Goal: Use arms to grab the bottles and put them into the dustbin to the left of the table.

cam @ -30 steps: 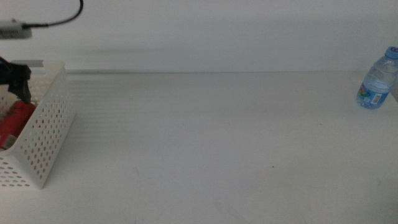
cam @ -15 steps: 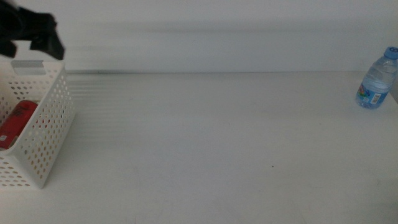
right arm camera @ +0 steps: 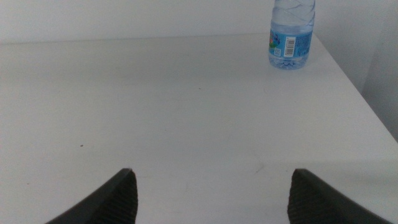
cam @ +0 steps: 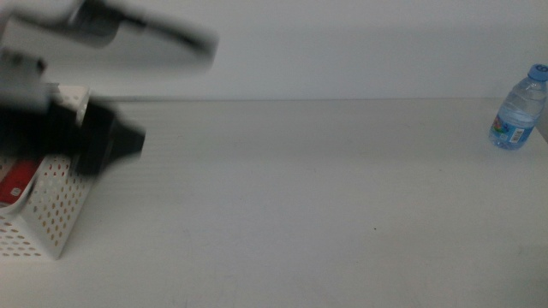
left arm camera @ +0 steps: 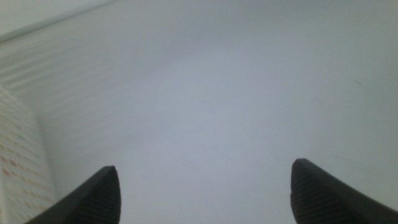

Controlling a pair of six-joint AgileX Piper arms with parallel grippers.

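A small clear water bottle (cam: 518, 111) with a blue cap stands upright at the table's far right edge. The right wrist view shows the bottle (right arm camera: 292, 34) well ahead of my right gripper (right arm camera: 211, 193), which is open and empty. My left gripper (cam: 111, 141) is motion-blurred just right of the white perforated dustbin (cam: 56, 227) at the table's left. Its wrist view shows the left gripper (left arm camera: 205, 193) open over bare table (left arm camera: 236, 93) with nothing between the jaws. A red can (cam: 17, 184) lies inside the dustbin.
The dustbin wall (left arm camera: 18, 168) shows at the edge of the left wrist view. The white tabletop (cam: 300, 197) stretches between dustbin and bottle. The table's right edge (right arm camera: 367, 106) runs close beside the bottle.
My left arm rose out of the dustbin, leaving the red can inside, then swung right over the rim toward the table. The water bottle has not moved.
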